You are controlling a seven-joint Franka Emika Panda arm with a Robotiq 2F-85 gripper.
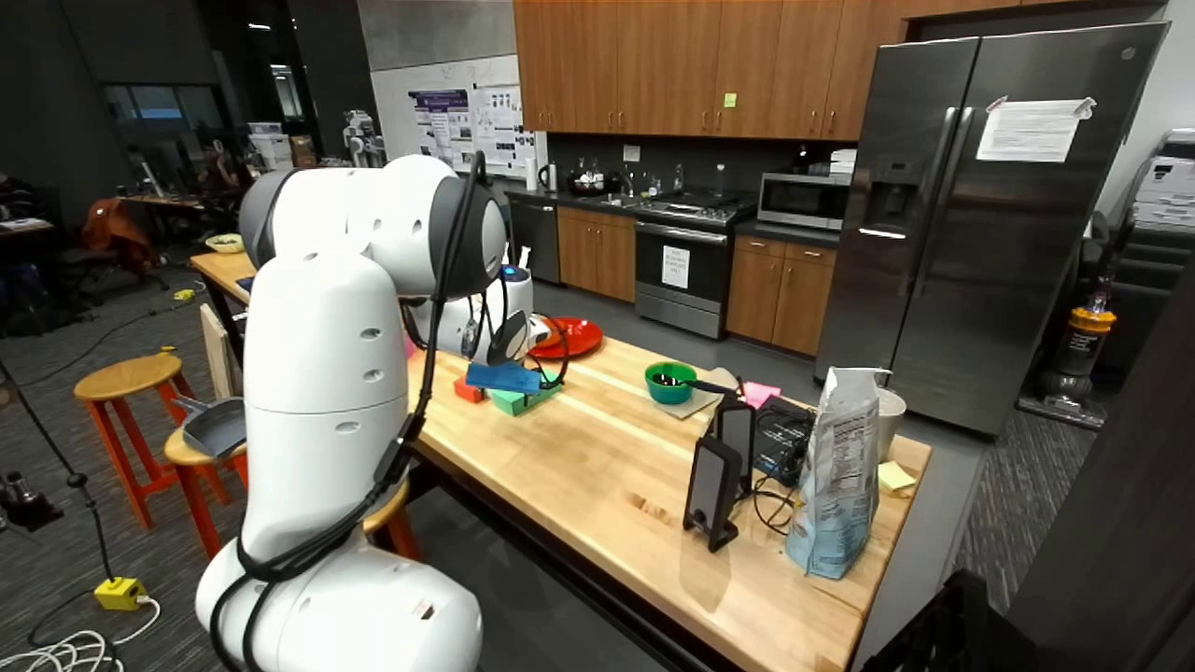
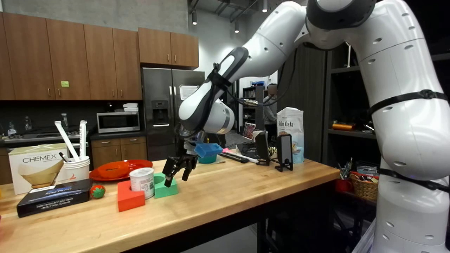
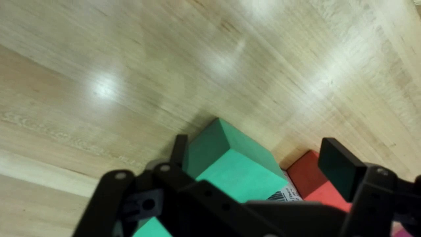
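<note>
matte green block with rounded cutout (image 3: pixel 243 177): on the pale wooden bench (image 2: pixel 225 196), just under the black two-fingered tool (image 2: pixel 177 180). seemingly within reach, not yet gripped or lifted, with the tool spread apart, holding nothing; cannot tell whether touching. next outward from the tool, already nestled between green block and red notched block (image 2: pixel 130 201): white labelled can (image 2: pixel 143 182). farther off: glossy red plate (image 2: pixel 141 162).

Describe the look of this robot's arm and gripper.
The arm is glossy white and rounded, with dark grey joint sections and black cables strapped along it. The gripper is black with blocky fingers; a bright blue piece sits near it.
</note>
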